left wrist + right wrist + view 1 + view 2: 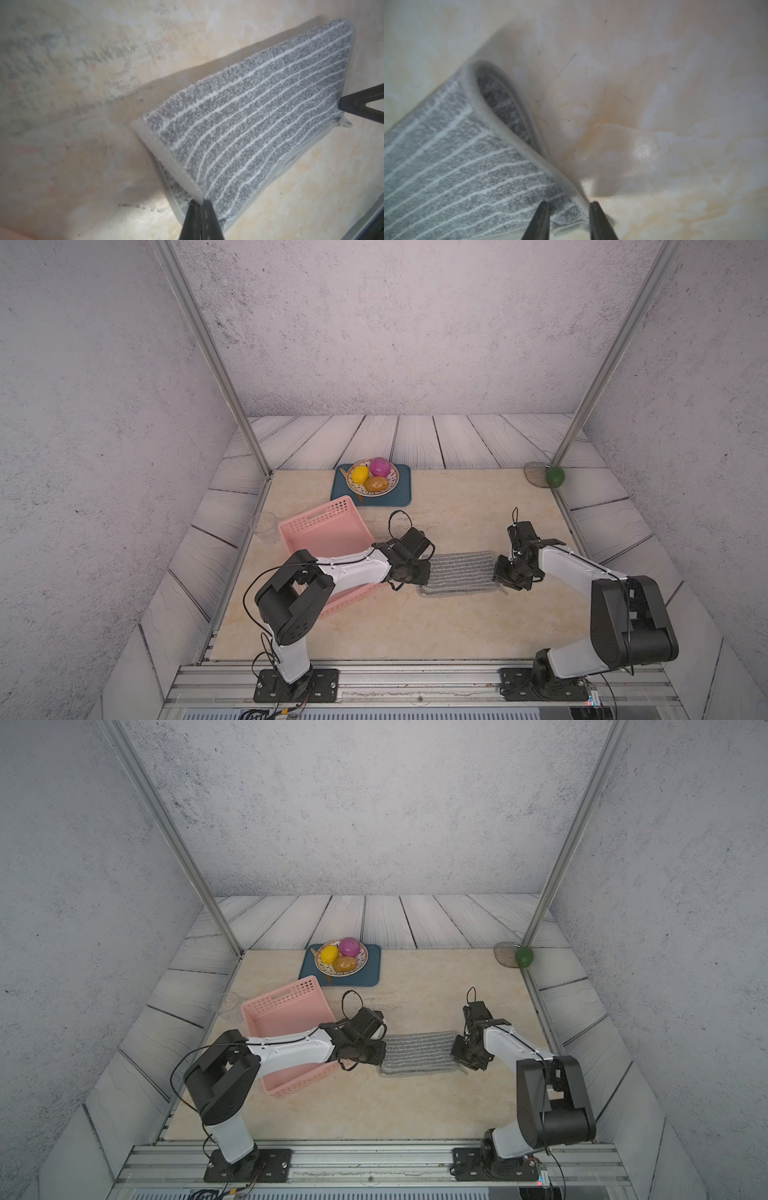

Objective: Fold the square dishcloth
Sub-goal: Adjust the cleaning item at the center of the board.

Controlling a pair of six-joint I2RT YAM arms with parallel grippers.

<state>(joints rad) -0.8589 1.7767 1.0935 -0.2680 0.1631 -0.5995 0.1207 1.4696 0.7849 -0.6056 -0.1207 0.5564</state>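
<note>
The square dishcloth point(459, 572) point(417, 1052), grey with thin white stripes, lies doubled over on the beige table between my two arms. My left gripper point(422, 577) point(380, 1054) is at its left end. In the left wrist view that gripper point(200, 202) is shut on the hem at a corner of the dishcloth point(249, 124), which lifts slightly there. My right gripper point(500, 576) point(457, 1052) is at the right end. In the right wrist view its jaws point(569, 204) stand apart astride a corner of the dishcloth point(456, 166), whose fold gapes open.
A pink perforated basket point(328, 531) sits under my left forearm, with a clear cup point(266, 526) to its left. Behind, a blue tray point(401, 495) holds a plate of fruit point(372, 477). A green ball point(555, 476) lies at the back right post.
</note>
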